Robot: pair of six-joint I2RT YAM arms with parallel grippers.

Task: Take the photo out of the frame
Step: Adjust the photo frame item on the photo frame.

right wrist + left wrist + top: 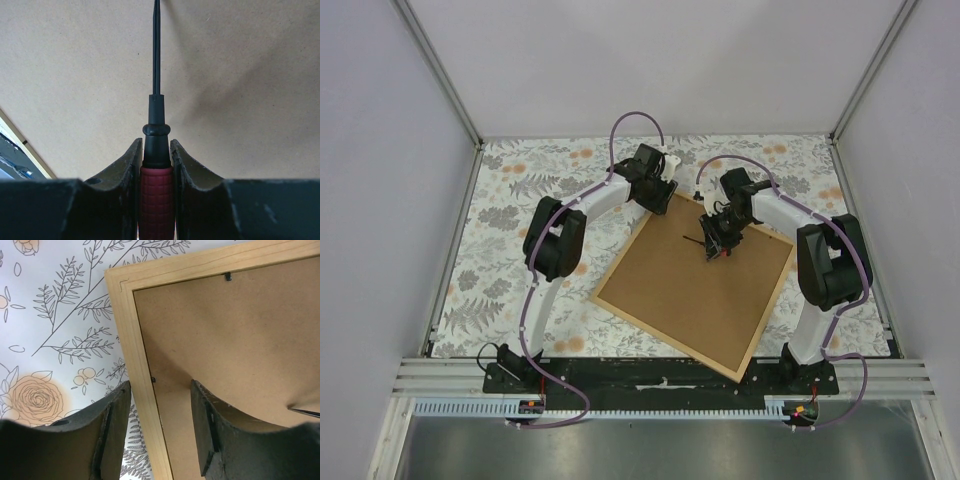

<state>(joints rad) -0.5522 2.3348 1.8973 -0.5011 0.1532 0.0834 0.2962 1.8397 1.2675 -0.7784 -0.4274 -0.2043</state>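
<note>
The frame [670, 300] lies face down on the table, turned diagonally, with its brown back board up and thin tan wooden strips [135, 340] round it. The photo is hidden under the board. My left gripper [658, 192] is open and empty at the frame's far corner; in the left wrist view its jaws [160, 387] straddle the wooden strip. My right gripper [720, 243] is shut on a screwdriver [156, 190] with a red handle and black shaft. The shaft [695, 240] points along the board.
Small black retaining tabs [227, 276] [153, 379] sit at the board's inner edge. The floral tablecloth [510, 200] surrounds the frame. A metal rail [440, 375] runs along the near edge, and white walls close in the sides and back.
</note>
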